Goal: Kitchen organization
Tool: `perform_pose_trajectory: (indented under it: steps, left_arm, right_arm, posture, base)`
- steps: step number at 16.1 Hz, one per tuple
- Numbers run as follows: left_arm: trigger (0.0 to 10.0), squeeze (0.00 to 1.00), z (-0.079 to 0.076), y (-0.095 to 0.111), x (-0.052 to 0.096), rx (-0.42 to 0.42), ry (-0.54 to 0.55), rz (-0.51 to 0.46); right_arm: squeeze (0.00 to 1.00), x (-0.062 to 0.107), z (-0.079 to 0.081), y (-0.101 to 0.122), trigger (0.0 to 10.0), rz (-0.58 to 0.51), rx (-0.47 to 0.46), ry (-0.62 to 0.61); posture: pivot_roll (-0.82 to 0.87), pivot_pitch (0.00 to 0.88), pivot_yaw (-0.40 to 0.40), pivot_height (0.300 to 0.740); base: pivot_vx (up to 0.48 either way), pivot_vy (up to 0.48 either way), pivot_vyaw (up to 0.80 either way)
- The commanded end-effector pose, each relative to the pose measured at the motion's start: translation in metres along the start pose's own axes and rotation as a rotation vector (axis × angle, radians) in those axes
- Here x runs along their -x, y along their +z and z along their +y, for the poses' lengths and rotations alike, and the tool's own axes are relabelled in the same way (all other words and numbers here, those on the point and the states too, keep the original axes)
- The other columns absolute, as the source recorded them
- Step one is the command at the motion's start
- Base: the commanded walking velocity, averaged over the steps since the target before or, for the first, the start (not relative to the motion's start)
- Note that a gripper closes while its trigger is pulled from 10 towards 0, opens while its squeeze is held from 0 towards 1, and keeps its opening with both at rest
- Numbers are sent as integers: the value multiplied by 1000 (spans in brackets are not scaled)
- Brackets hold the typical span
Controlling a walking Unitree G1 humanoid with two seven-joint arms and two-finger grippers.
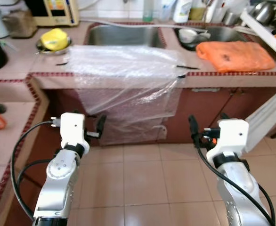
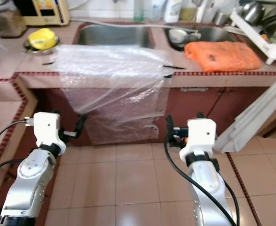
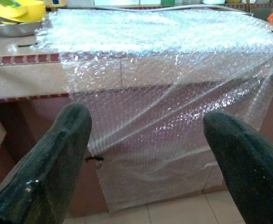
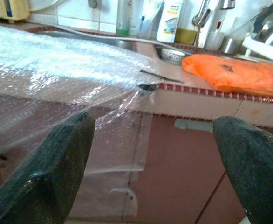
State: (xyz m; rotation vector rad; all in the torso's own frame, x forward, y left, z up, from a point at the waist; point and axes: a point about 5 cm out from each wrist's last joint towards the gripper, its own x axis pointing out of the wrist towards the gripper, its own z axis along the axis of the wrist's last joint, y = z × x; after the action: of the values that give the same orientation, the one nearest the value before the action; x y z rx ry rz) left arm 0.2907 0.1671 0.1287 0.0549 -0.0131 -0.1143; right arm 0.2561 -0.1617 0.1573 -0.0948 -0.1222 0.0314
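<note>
From the head views, a clear bubble-wrap sheet (image 1: 124, 80) lies draped over the pink tiled counter (image 1: 25, 59), covering part of the steel sink (image 1: 124, 35) and hanging down the cabinet front; an orange cloth (image 1: 234, 55) sits beside it. Nothing looks tidied yet.

In the left wrist view, the left gripper (image 3: 146, 154) is spread wide and empty, facing the sheet.

In the right wrist view, the right gripper (image 4: 155, 163) is likewise spread and empty.

Bubble wrap (image 1: 128, 80) perhaps hides cabinet doors beneath.
</note>
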Motion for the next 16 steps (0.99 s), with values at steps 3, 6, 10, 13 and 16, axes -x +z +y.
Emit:
perform_pose_trajectory:
  steps: [3,6,10,13,16]
  left_arm:
    - [10000,0,-3,-1,-1,0,-11,6]
    - [10000,0,-2,-2,-1,3,-3,6]
    - [10000,0,-3,1,-2,-12,-10,-9]
    - [10000,0,-5,1,-2,-12,-16,-12]
    - [10000,0,-6,0,-2,-17,-23,-10]
  right_arm:
    - [0,-1,-3,-1,10000,-2,23,1]
    - [0,-2,-4,-1,10000,-4,27,4]
    - [0,-2,-3,0,10000,-11,24,8]
    - [0,-2,-3,-1,10000,-11,15,5]
    - [0,-2,-4,-1,10000,-10,14,-2]
  posture:
    - [-8,99,-31,740]
    - [-10,102,-32,740]
    - [-10,103,-32,740]
    - [-13,103,-33,740]
    - [-14,105,-35,740]
  base:
    - [299,0,0]
    - [298,0,0]
    - [299,0,127]
    - [298,0,342]
    - [189,0,0]
